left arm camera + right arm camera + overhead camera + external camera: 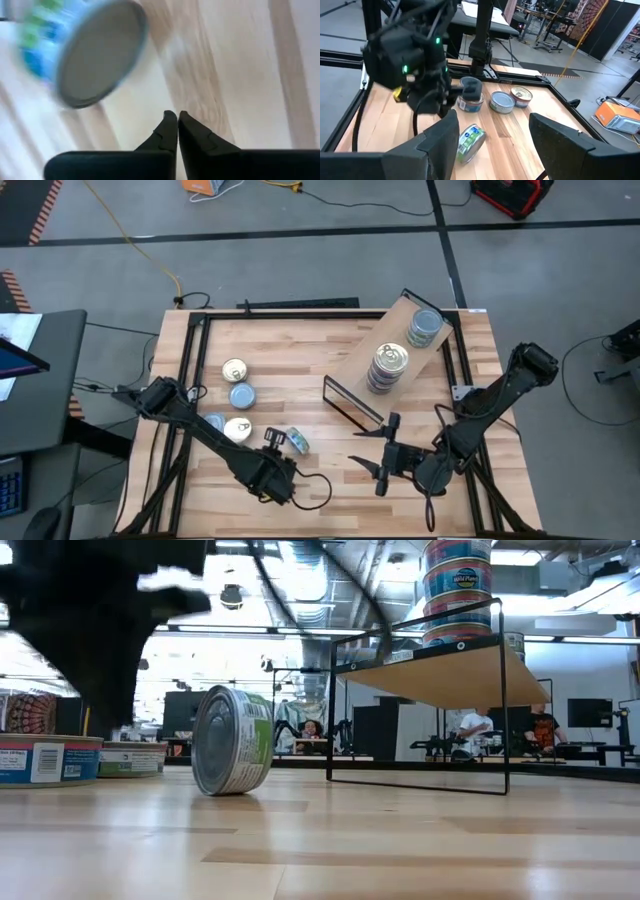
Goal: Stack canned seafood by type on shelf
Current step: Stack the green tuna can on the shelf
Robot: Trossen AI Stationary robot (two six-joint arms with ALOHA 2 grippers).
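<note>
Fingers on the left gripper [274, 437] are pinched shut on nothing; the tipped-over tin [297, 441] just beside could easily roll off the table [310, 370].

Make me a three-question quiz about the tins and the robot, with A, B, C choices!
1. How many stacks of tins stand on the shelf? A) one B) four C) two
2. Where is the tin standing on its edge? A) on the shelf B) on the tabletop C) on the floor
3. The left end effector is: A) shut and empty B) wide open C) shut on a tin

Answers:
1 C: a taller stack and a shorter stack stand there.
2 B: the low view shows it resting on the wood.
3 A: its fingers meet with nothing between them.
</note>
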